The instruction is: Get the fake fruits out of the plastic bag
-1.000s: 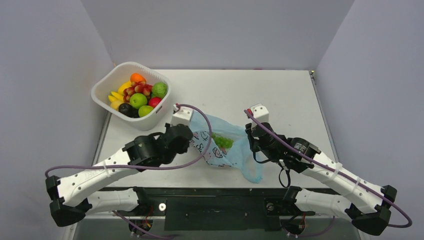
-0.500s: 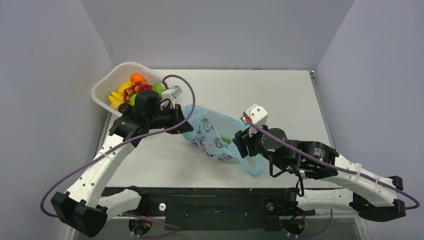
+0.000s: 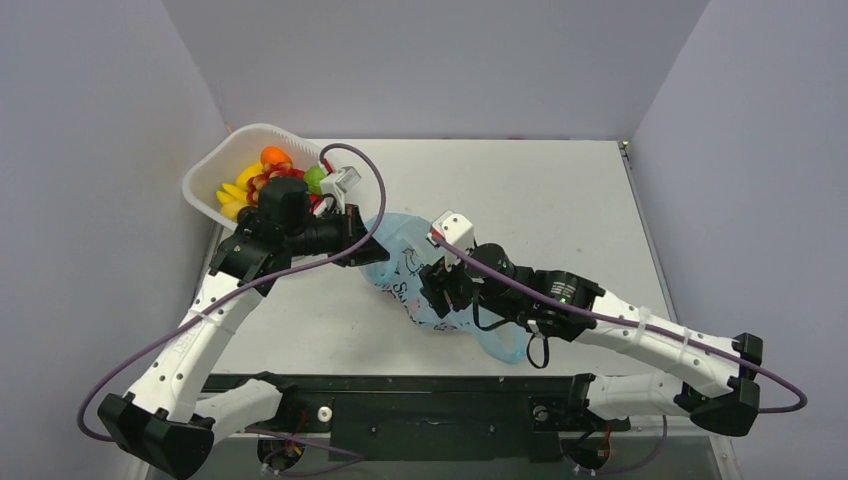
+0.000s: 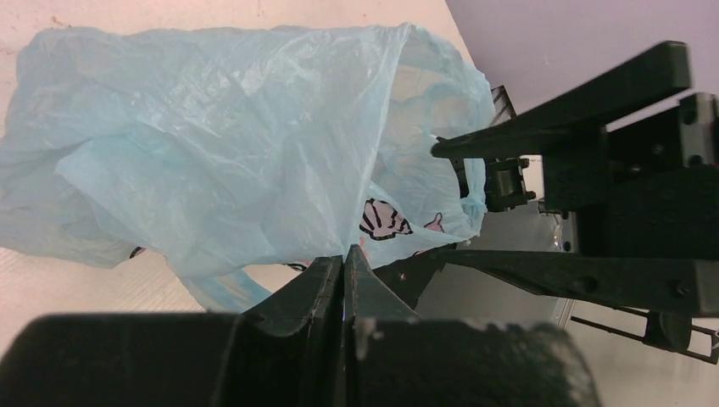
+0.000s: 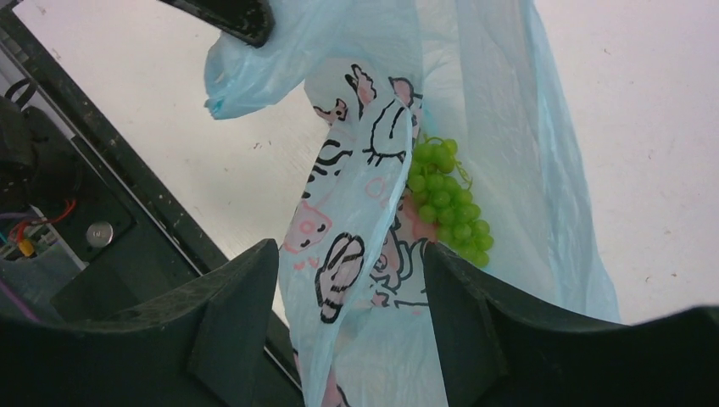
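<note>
- White plastic basket (image 3: 205, 175) stands at the far left corner of the table (image 3: 600, 190). It holds an orange (image 3: 275, 155), a red grape bunch (image 3: 268, 181), a yellow banana (image 3: 233, 192) and a green apple (image 3: 316, 175). The left arm's wrist covers the near side of the heap.
- Just right of the basket, the left gripper (image 3: 368, 258) reaches toward the middle of the table. In the left wrist view its fingers (image 4: 326, 280) are pressed together with no gap. The thin film of the plastic bag (image 4: 212, 144) runs down into the pinch, so it has the bag's left edge clamped.
- Between the two grippers the bag lies on the table, light blue, translucent and crinkled. Its left edge is drawn up toward the left gripper. The rest sags onto the tabletop, with a loop trailing toward the near edge. Dark line drawings with pink patches cover one fold.
- Inside the bag lies the green grape bunch (image 5: 445, 203), just right of the printed fold in the right wrist view. The top view does not show it.
- At the bag's right side the right gripper (image 5: 348, 254) has its jaws spread wide. One finger stands on each side of the printed fold. Whether either finger touches the film cannot be told.
</note>
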`<state>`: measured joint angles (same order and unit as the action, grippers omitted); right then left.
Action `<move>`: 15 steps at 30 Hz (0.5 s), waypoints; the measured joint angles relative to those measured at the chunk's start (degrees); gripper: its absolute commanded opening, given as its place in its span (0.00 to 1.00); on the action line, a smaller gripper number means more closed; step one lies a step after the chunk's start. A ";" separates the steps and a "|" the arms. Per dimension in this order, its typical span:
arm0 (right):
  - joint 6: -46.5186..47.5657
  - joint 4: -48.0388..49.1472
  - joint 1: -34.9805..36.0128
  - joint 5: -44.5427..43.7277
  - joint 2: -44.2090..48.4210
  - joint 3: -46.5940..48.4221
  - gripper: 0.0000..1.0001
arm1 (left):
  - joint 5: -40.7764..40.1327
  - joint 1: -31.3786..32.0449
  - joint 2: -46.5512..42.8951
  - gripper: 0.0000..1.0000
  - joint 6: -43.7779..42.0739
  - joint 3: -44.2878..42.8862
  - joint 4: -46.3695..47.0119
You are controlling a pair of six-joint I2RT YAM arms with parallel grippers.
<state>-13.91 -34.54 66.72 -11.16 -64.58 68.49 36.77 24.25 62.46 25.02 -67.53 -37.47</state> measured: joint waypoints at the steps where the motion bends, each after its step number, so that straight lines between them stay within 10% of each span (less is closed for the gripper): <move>1: -0.02 0.74 -0.81 0.55 -0.37 -0.28 0.60 | 0.02 -0.07 -0.09 0.00 0.02 -0.39 0.02; 15: -0.11 15.74 3.06 -5.66 -5.99 -13.51 0.54 | 1.03 -0.59 -0.26 0.00 0.66 -4.07 0.39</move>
<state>-14.02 -18.81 69.78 -16.82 -70.57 54.98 37.80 23.66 62.19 25.67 -71.59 -37.08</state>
